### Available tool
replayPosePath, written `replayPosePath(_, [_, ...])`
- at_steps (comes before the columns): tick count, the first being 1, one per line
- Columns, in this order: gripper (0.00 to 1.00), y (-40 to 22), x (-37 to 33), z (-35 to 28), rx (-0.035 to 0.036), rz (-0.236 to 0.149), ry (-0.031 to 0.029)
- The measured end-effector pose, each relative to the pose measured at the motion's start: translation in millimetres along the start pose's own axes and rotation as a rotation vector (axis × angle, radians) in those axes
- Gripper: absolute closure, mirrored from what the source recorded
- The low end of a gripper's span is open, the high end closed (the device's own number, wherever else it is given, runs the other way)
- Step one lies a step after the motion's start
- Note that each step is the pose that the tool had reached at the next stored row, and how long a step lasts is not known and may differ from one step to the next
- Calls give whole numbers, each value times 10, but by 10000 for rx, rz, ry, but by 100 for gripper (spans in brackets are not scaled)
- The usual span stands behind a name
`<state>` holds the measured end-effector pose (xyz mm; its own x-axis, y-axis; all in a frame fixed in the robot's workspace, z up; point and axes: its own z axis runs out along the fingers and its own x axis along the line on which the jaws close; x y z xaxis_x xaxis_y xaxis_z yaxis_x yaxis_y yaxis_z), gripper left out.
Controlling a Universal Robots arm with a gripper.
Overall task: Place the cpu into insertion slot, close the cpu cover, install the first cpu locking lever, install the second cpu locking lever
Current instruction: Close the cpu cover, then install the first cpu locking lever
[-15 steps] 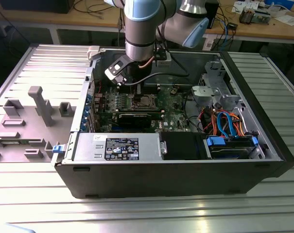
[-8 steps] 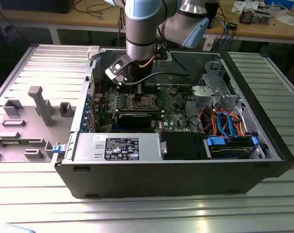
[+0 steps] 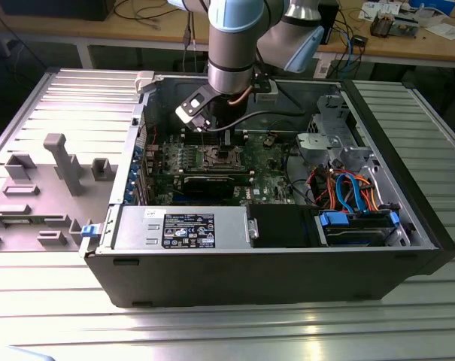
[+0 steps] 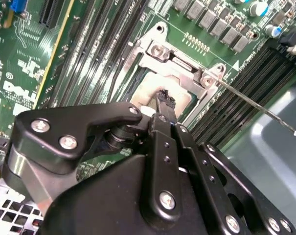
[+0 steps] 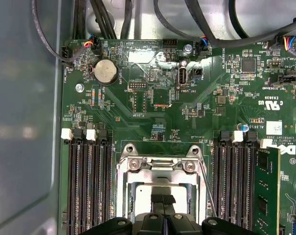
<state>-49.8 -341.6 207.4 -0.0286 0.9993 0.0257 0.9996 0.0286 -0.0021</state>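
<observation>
The insertion slot point(image 3: 221, 156) sits in the green board inside the open computer case. In both wrist views the cpu cover point(image 5: 160, 165) point(image 4: 179, 66) lies flat over the slot. The pale silver cpu point(image 5: 140, 192) point(image 4: 150, 88) shows through its window. My gripper point(image 5: 162, 199) point(image 4: 165, 98) point(image 3: 216, 147) hangs directly over the window. Its black fingertips are shut together, close above or touching the cpu, and nothing shows between them. A thin wire locking lever point(image 4: 255, 105) point(image 5: 207, 188) sticks out free from one side of the cover.
Long black memory slots point(image 5: 89, 181) flank the socket, and a green memory module point(image 5: 267, 191) stands on one side. The case's grey wall point(image 5: 25, 122) is close by. A grey power box point(image 3: 182, 228) and blue drive cage point(image 3: 355, 226) line the case's near side.
</observation>
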Motion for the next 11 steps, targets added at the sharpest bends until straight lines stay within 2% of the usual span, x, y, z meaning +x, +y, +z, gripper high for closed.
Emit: replayPosePath(11, [89,1,1,0,0,0,-13])
